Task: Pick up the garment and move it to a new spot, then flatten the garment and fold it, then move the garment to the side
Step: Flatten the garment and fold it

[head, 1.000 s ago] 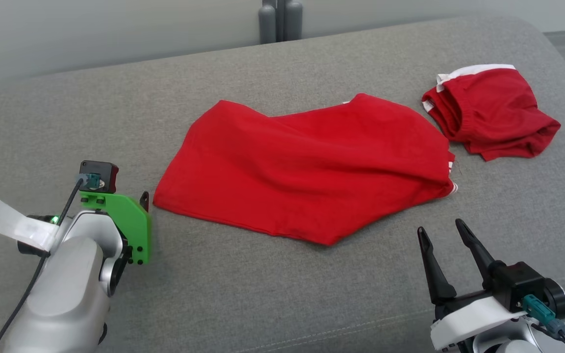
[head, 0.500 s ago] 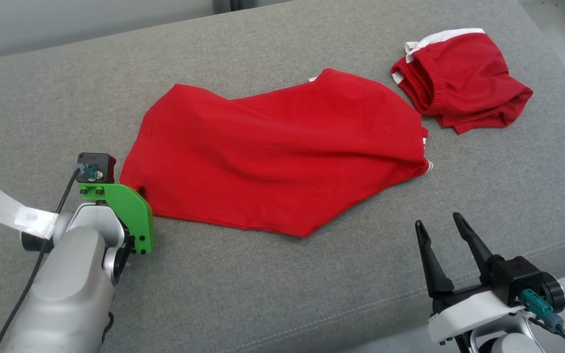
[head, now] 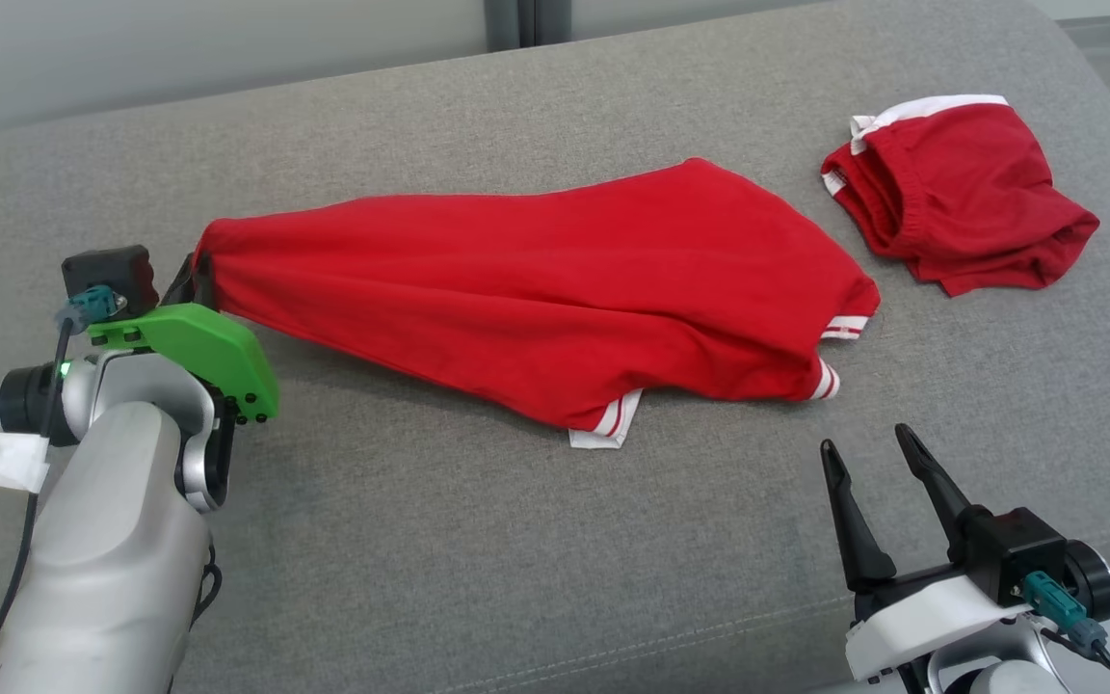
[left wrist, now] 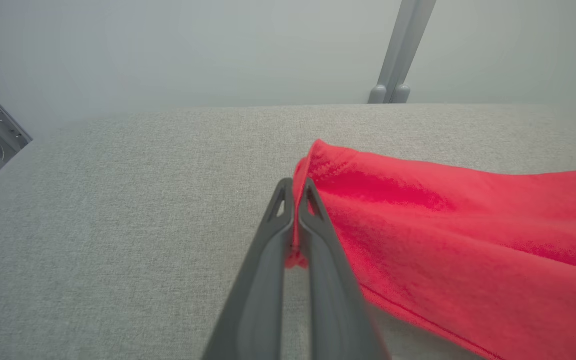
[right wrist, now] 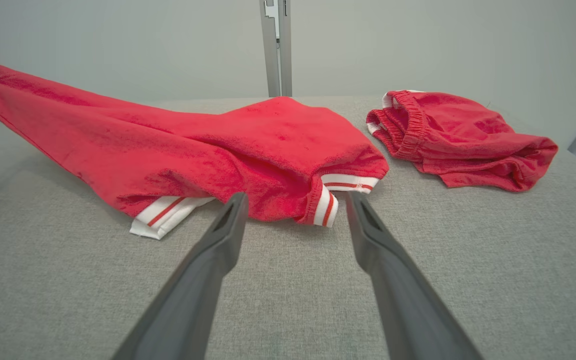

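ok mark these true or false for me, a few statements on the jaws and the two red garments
1. The left jaws are shut on an end of the large red garment. True.
2. The right jaws grip its striped cuff. False: they stand open, short of it, holding nothing.
3. The small red garment lies on the large one. False: they lie apart on the grey cushion.
4. The gripped end is raised off the cushion. True.

The left gripper is pinched closed, its arm reaching forward; the right gripper sits low, fingers spread.
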Controlling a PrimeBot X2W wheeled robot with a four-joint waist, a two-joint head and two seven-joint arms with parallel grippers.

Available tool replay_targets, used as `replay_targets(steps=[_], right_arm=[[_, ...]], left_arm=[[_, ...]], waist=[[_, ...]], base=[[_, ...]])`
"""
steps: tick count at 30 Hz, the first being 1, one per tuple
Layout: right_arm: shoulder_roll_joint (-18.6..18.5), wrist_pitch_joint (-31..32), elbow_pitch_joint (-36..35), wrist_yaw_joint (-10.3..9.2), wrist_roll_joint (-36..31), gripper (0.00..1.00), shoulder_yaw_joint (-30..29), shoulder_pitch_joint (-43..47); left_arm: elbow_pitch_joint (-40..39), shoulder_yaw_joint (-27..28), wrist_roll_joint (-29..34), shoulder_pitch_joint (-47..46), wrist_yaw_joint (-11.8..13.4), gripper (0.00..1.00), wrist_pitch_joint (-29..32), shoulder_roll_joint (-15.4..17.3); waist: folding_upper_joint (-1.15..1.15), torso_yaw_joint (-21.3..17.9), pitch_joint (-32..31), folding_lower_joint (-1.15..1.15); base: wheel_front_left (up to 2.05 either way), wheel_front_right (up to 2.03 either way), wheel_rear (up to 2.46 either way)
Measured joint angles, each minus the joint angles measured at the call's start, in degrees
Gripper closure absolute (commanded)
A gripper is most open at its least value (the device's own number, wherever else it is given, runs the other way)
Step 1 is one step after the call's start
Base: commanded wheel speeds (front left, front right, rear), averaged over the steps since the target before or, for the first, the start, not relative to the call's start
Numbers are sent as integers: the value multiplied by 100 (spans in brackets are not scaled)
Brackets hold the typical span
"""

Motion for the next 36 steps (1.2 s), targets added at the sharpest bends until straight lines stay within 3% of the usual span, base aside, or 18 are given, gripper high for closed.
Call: replay_targets(steps=[13, 22, 29, 36], right_arm=[[0, 100, -47, 0, -35, 0, 100, 23], [8, 557, 167, 1, -279, 0, 76, -146], [-5, 1345, 980, 1, -401, 0, 205, -873], [1, 1508, 1856, 1, -365, 0, 673, -1488]], left_arm=[[-275, 98, 207, 264, 656, 100, -493, 344], [-274, 31, 135, 432, 624, 100, -415, 288], [-325, -53, 108, 416, 615, 100, -352, 258], [-347, -127, 108, 372, 615, 100, -307, 226]], waist=[[0, 209, -364, 0], [0, 179, -347, 0], [0, 244, -252, 0], [0, 366, -158, 0]], base=[[0, 0, 0], [0, 0, 0], [0, 0, 0], [0, 0, 0]])
